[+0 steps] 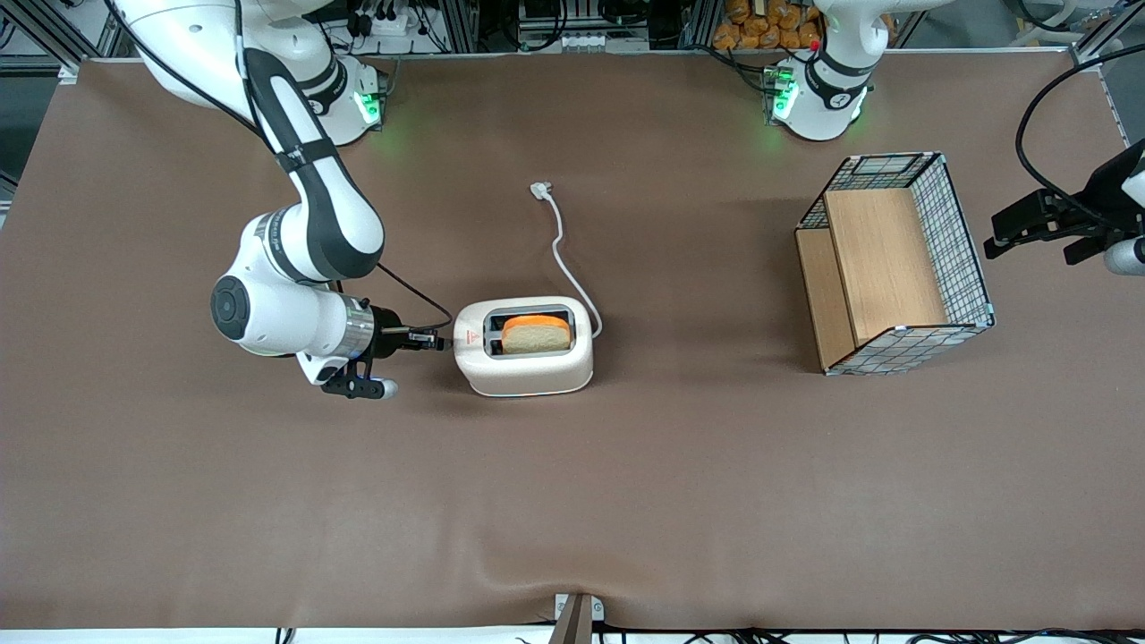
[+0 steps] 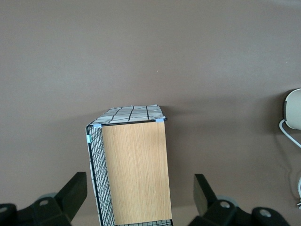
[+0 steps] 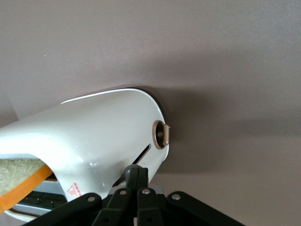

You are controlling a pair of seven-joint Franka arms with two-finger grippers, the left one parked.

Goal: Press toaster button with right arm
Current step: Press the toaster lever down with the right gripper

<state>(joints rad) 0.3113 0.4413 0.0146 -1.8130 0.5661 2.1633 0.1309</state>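
Observation:
The cream-white toaster [image 1: 528, 376] stands mid-table with a slice of bread [image 1: 535, 335] in its slot and a white cord [image 1: 564, 250] trailing away from the front camera. The right arm [image 1: 313, 215] reaches in low from the working arm's end. Its gripper [image 1: 438, 341] is shut with nothing between the fingers, and the tips rest against the toaster's narrow end by the red mark [image 1: 468, 337]. In the right wrist view the closed fingertips [image 3: 136, 173] sit at the dark slot on the toaster [image 3: 94, 136] end. The round toaster dial [image 3: 162, 134] sticks out just past them, untouched.
A wire basket [image 1: 962, 241] with wooden boards lies on its side toward the parked arm's end of the table; it also shows in the left wrist view [image 2: 96, 174]. The cord's plug [image 1: 541, 189] lies on the brown tabletop [image 1: 626, 501]. The toaster's edge shows in the left wrist view [image 2: 294, 108].

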